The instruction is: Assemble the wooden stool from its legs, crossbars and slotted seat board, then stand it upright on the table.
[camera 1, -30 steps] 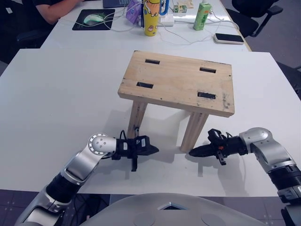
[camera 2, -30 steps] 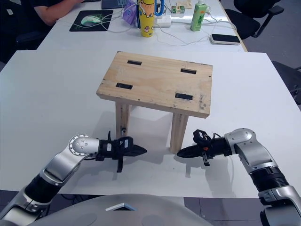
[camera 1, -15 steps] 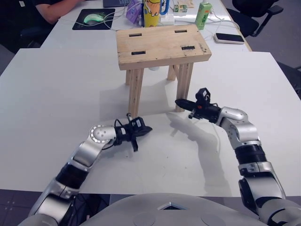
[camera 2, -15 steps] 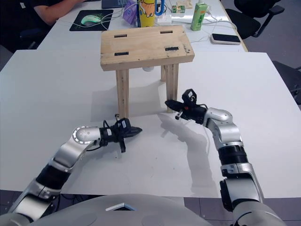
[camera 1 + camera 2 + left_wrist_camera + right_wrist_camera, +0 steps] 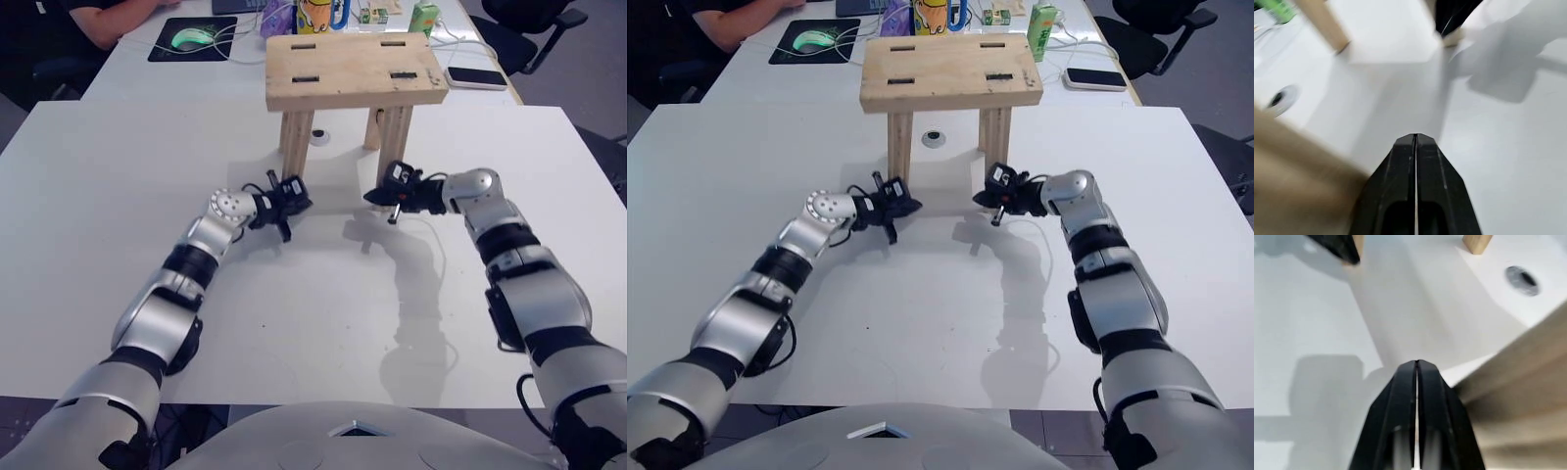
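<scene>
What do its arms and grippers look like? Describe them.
The left arm and right arm are rounded silver shells with black joints. The left gripper and right gripper are matte black, tapering to points; thin black cables at the wrists.

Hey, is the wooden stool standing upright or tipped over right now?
Upright. The stool stands with its top level and its legs pointing down onto the table.
</scene>
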Robot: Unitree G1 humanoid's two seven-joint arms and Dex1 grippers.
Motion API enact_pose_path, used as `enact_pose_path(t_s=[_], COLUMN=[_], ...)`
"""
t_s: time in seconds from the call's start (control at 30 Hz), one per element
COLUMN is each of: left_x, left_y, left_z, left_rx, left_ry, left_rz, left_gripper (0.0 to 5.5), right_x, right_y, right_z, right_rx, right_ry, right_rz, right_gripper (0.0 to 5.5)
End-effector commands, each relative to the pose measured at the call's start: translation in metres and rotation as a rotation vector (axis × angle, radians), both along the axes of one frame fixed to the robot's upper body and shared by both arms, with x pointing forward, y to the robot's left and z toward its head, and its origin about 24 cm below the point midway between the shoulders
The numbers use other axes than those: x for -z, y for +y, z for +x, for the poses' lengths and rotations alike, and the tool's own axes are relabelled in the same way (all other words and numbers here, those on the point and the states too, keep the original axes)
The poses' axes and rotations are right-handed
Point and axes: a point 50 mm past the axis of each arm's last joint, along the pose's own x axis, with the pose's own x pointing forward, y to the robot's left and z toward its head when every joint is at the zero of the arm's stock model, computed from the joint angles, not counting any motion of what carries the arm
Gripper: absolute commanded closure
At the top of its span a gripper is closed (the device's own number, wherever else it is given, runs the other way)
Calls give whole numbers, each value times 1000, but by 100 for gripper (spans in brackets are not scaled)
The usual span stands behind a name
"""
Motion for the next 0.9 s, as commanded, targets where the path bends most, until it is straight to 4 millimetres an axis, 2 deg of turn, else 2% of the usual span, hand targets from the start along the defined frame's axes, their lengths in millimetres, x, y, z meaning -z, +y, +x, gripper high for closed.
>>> enact_pose_path(t_s=[0.03, 0.13, 0.2, 0.27, 0.37, 0.47, 0.57, 0.63, 0.7, 0.77, 0.9], left_x=[-29, -29, -17, 0, 19, 15, 1, -1, -6, -7, -9], left_y=[19, 19, 20, 19, 14, 17, 34, 39, 31, 21, 9], left_z=[24, 24, 16, 3, -28, -61, -75, -80, -81, -81, -80], left_rx=[-123, -101, -67, -28, -9, -145, -435, -551, -582, -612, -690], left_ry=[-101, -100, -74, -39, -13, -72, -188, -229, -246, -231, -279], left_rz=[43, 19, 9, -45, -243, -494, -679, -712, -765, -788, -755], left_gripper=[547, 547, 547, 547, 547, 547, 547, 547, 547, 547, 547], right_x=[-21, -14, -6, 6, 23, 29, 22, 22, 30, 41, 28], right_y=[20, 26, 26, 24, 17, 9, 26, 37, 42, 40, 46], right_z=[17, 15, 9, 0, -17, -43, -76, -86, -91, -91, -87], right_rx=[8, -5, -17, -38, -8, 114, 273, 399, 571, 724, 672], right_ry=[-151, -159, -138, -95, -13, 18, 22, 29, 35, 33, -73], right_rz=[-133, -102, -24, 74, 357, 747, 998, 1087, 1084, 930, 777], right_gripper=[550, 550, 550, 550, 550, 550, 550, 550, 550, 550, 550])
